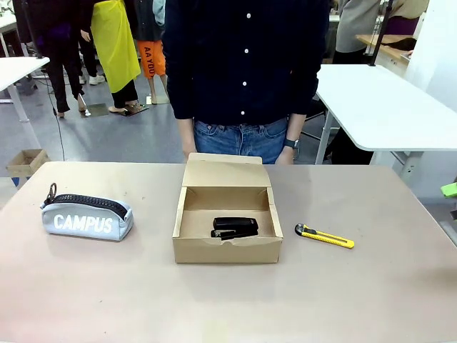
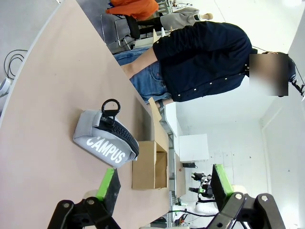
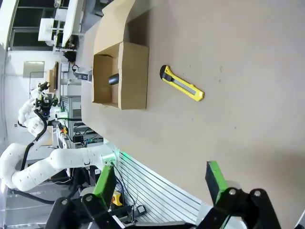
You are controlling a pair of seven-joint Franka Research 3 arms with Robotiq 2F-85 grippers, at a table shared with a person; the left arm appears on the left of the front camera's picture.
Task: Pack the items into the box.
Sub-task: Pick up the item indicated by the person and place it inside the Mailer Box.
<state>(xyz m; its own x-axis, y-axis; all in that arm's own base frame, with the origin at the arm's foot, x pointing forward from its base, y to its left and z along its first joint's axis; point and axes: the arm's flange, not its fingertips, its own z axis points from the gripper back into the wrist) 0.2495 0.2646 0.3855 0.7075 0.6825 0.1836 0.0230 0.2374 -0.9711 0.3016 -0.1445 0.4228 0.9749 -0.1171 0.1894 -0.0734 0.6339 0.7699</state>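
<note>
The brown cardboard box [image 1: 227,227] stands open at the table's middle, its lid flap raised toward the person. A small black stapler [image 1: 234,227] lies inside it. The grey-blue "CAMPUS" pouch [image 1: 87,219] rests on the table left of the box; the yellow-and-black utility knife [image 1: 325,236] lies to the right. In the left wrist view my left gripper [image 2: 164,188] is open, well short of the pouch [image 2: 106,139], with the box [image 2: 150,164] beyond. In the right wrist view my right gripper [image 3: 159,183] is open above bare table, away from the knife [image 3: 182,83] and box [image 3: 121,76].
A person in a dark shirt [image 1: 243,64] stands at the far edge behind the box, hands down at the sides. White tables [image 1: 378,107] stand behind to the right and left. A small cardboard box [image 1: 25,162] sits on the floor far left.
</note>
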